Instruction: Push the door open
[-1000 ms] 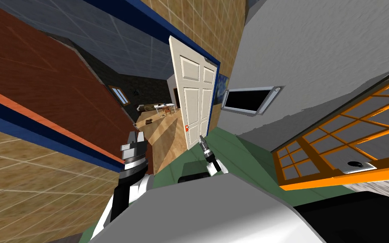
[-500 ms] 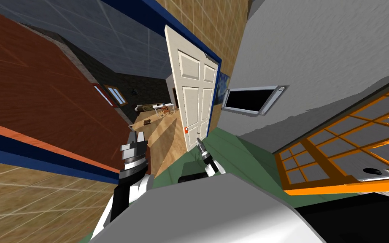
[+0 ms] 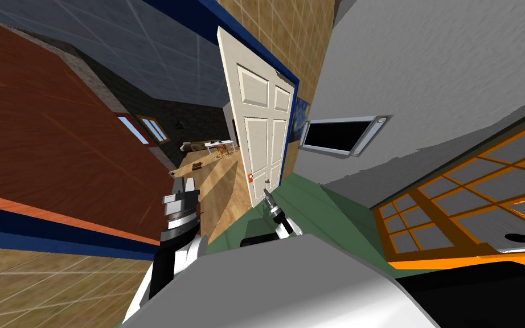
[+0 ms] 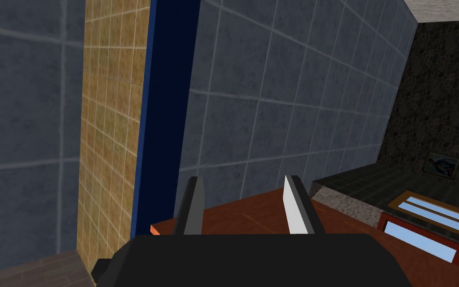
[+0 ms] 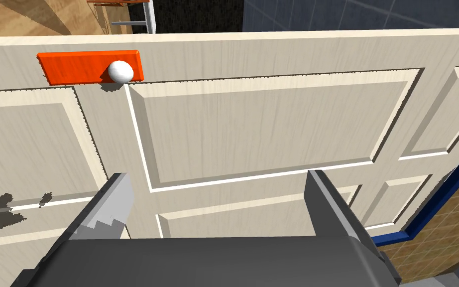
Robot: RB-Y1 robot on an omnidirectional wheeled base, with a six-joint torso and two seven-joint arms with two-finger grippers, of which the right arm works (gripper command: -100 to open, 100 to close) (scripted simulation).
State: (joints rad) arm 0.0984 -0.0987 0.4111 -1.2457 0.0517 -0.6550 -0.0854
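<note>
Cream panelled door (image 3: 261, 131), standing ajar just ahead in its blue frame (image 5: 441, 198), should swing rigid and light on its hinges, best pushed flat near the round white knob (image 5: 120, 71), where the right gripper (image 5: 217, 177) hovers spread; left gripper (image 4: 242, 179) spread too

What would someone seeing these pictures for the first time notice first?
The cream panelled door stands partly open straight ahead, with a bright orange plate and a white knob near its edge. The right gripper is close in front of the door's panels, fingers open. At the right of the head view, an orange-framed glazed panel also catches the eye.
</note>
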